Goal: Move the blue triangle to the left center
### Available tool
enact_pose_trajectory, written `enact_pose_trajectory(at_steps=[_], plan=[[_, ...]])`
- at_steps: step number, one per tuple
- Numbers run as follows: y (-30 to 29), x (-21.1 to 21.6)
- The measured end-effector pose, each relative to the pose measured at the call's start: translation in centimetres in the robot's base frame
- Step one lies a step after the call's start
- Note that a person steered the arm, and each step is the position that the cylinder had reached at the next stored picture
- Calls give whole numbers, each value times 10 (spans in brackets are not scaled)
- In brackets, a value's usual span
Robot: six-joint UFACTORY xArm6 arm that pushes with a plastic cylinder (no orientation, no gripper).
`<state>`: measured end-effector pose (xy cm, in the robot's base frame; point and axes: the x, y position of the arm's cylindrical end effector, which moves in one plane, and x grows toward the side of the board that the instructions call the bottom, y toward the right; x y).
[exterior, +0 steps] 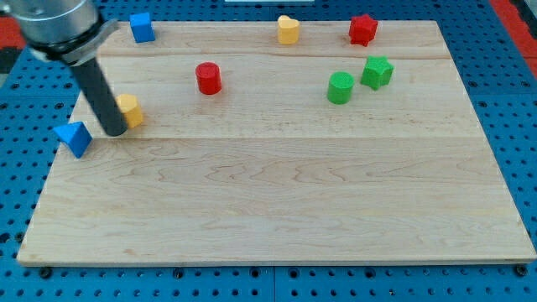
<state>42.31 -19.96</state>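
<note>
The blue triangle (75, 137) lies at the board's left edge, about mid-height. My tip (114, 132) stands just to its right, a small gap between them. The dark rod (96, 91) rises from the tip toward the view's top left and hides the left part of the yellow hexagon (130, 110), which sits against the rod's right side.
A blue cube (141, 26) sits at the top left, a red cylinder (208, 78) right of it, a yellow block (289, 29) at top centre, a red star (362, 29) at top right. A green cylinder (340, 87) and green star (377, 72) lie below it.
</note>
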Motion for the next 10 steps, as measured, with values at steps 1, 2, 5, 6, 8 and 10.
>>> enact_pose_trajectory(at_steps=[1,2,5,6,8,10], plan=[[24,-32],[18,-10],[-27,-26],[-27,-23],[-4,81],[-105,92]])
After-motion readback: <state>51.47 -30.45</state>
